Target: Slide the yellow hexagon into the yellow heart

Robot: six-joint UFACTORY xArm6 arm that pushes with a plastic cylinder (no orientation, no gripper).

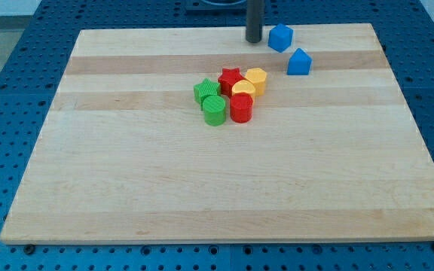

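My yellow hexagon [257, 76] sits flat, touching the yellow heart [243, 89]; its facing is unclear. My tip [255, 40] rests bare, down at the board.

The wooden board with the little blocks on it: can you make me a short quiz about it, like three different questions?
1. True or false: the yellow hexagon block is touching the yellow heart block.
2. Which block is closest to my tip? A) green cylinder block B) blue cube block C) red star block
3. Fill in: the rod's tip is near the view's ____ edge of the wooden board.

Key:
1. True; they sit right against each other in the cluster.
2. B; it lies just to the view's right of the tip.
3. Top.
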